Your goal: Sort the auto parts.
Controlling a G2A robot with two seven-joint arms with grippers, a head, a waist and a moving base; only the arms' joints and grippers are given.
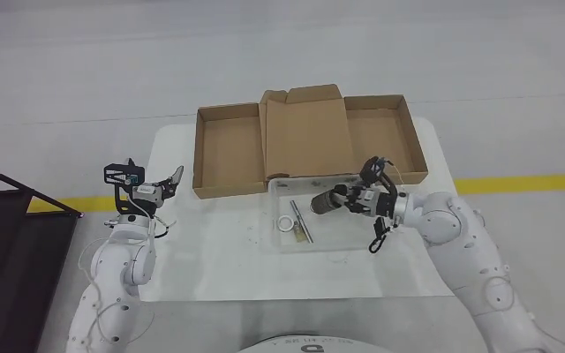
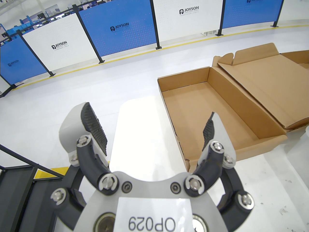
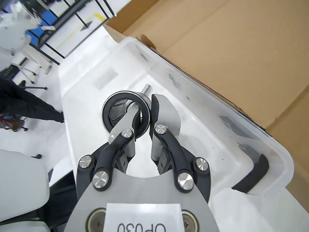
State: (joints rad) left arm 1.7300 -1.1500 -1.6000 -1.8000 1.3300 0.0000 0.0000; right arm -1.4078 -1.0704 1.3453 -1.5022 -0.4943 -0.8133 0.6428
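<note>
While left pincer (image 2: 148, 114) gapes beside the box (image 2: 205, 112), right pincer (image 3: 143, 105) clenches bearing (image 3: 106, 112) over tray (image 3: 207, 143).

White label (image 2: 150, 218) on the left gripper (image 2: 149, 114) base plate, with a short code of letters and digits in dark print, seen upside down. Second white label (image 3: 143, 218) with a similar code on the right gripper (image 3: 143, 103) base, also upside down and partly cut off. White fence panels (image 2: 188, 8) carry a dark logo with wordmark. Blue fence panels (image 2: 118, 25) carry the same logo. Plain yellow floor strip (image 3: 72, 33).
</note>
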